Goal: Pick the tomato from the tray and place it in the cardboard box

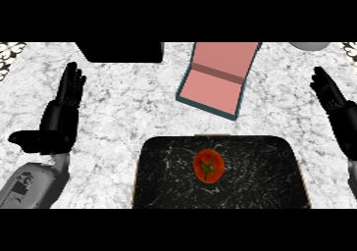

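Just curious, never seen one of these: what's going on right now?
Left hand and right hand open, holding nothing. Tomato on the tray. Cardboard box beyond it, path clear.

1 head view looks steeply down from above onto the marble counter [131, 117], forearms entering from the lower edge.

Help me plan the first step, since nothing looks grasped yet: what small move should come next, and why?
Probably bring the right hand inward and down toward the round red tomato. The tomato lies untouched on the dark speckled tray, and both hands, the left hand included, are open at the sides, holding nothing. The pink-lined cardboard box sits just beyond the tray, slightly right of centre, which seems to favour the right hand.
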You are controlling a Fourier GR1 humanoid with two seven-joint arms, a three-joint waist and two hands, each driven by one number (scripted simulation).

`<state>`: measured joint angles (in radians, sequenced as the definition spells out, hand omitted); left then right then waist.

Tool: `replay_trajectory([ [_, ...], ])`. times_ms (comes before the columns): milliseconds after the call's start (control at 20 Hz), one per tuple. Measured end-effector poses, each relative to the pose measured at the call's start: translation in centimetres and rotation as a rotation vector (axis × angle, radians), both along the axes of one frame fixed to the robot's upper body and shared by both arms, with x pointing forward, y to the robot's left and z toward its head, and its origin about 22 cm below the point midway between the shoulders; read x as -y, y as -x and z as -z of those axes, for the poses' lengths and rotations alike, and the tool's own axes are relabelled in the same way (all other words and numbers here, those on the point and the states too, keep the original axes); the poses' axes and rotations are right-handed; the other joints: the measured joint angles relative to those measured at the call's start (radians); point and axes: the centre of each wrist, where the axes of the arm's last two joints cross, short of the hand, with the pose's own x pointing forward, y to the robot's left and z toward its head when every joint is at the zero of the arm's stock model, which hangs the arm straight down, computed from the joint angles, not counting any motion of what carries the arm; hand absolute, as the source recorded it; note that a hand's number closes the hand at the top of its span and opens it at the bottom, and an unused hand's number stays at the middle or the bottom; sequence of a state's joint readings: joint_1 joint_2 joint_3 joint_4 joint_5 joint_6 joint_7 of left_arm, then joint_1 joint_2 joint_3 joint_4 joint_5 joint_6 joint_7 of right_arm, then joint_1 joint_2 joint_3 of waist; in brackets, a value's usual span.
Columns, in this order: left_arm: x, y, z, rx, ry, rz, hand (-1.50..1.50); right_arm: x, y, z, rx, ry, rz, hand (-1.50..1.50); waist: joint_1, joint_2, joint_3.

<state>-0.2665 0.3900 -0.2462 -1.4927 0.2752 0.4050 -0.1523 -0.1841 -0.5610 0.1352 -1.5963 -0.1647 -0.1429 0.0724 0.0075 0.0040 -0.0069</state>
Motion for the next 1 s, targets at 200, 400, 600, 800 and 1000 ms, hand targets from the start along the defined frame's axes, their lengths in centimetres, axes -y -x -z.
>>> replay_trajectory([
  [200, -1.7, 0.6, 1.1, -0.091, -0.065, -0.021, 0.0, -5.3, 0.1, -1.7, 0.172, -0.044, -0.139, -1.5, 0.012, -0.005, 0.005],
  [400, -3.6, 2.0, 3.6, -0.233, -0.151, -0.054, 0.0, -7.5, -0.3, -4.7, 0.386, 0.124, -0.172, 1.5, 0.017, -0.015, -0.004],
  [600, -4.2, 3.4, 5.3, -0.326, -0.19, -0.065, 0.0, -12.0, 1.1, -2.3, 0.497, 0.044, -0.042, -1.5, 0.01, -0.011, 0.003],
  [800, -4.6, 4.4, 5.6, -0.356, -0.206, -0.077, 0.0, -15.4, 2.8, 0.1, 0.571, 0.033, -0.034, -1.5, 0.003, -0.008, 0.005],
  [1000, -5.0, 5.1, 5.4, -0.374, -0.212, -0.088, 0.0, -15.3, 3.8, -0.2, 0.544, 0.235, -0.075, -1.5, -0.009, -0.012, 0.004],
])
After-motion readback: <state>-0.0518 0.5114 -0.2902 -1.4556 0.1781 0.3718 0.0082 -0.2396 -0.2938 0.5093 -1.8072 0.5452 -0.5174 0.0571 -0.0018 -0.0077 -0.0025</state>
